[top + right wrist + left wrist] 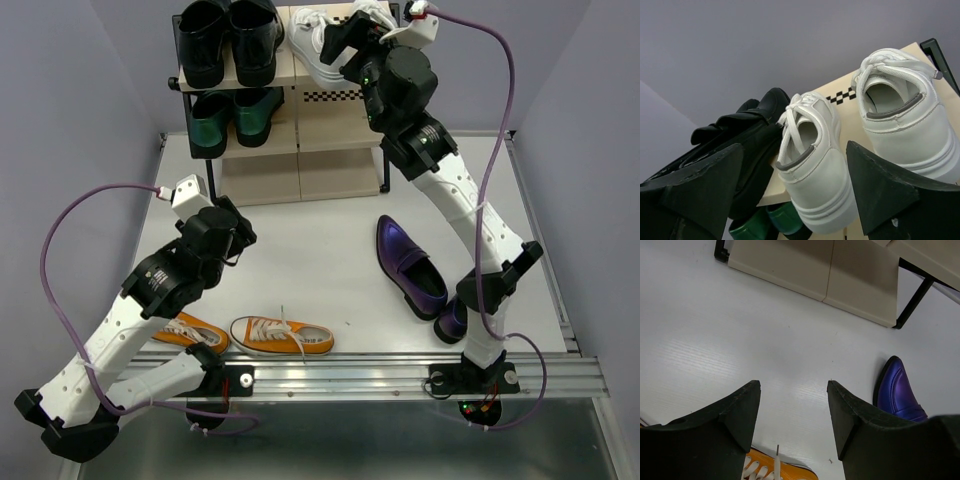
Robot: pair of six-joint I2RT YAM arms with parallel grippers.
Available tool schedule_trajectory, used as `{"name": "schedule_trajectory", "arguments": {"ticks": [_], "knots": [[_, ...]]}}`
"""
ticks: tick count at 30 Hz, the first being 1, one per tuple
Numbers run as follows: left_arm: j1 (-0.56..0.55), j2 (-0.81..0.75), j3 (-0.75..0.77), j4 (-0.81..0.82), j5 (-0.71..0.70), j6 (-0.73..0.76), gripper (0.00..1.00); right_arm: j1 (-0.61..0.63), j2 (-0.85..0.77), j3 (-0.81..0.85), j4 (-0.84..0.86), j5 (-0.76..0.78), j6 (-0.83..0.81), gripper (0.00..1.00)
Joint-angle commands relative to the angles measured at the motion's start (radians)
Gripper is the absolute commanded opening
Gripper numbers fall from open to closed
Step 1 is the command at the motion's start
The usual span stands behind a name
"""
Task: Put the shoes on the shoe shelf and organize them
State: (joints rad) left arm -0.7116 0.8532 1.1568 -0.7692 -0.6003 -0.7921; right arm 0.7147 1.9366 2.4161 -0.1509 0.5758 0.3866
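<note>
Only overhead, the whole purple loafer [408, 268].

white table [300, 260]: rack [335, 178], loafers [408, 262], orange sneakers [283, 336]

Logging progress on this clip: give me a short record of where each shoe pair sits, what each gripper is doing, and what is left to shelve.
shoe shelf top tier: black shoes on the left, white sneakers on the right
middle tier: green shoes on the left
on the table: purple loafers, one partly hidden by the right arm; orange sneakers
left gripper: open, empty, above the table
right gripper: open, empty, at the white sneakers
left to shelve: purple and orange pairs
</note>
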Motion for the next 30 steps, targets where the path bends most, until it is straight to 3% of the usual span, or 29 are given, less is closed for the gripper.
{"name": "schedule_trajectory", "arguments": {"ticks": [1, 6, 14, 30], "knots": [[0.001, -0.014, -0.011, -0.002, -0.026, -0.007, 0.66, 0.006, -0.113, -0.031, 0.024, -0.099, -0.054, 0.93], [0.003, -0.008, -0.014, 0.007, -0.016, -0.007, 0.66, 0.006, -0.143, -0.049, -0.070, -0.154, -0.129, 1.00], [0.003, 0.003, -0.022, 0.024, -0.004, -0.009, 0.66, 0.006, -0.122, -0.054, -0.154, -0.205, -0.239, 1.00], [0.003, 0.014, -0.025, 0.025, -0.004, -0.009, 0.66, 0.006, 0.005, 0.004, -0.202, -0.188, -0.290, 0.97]]}}
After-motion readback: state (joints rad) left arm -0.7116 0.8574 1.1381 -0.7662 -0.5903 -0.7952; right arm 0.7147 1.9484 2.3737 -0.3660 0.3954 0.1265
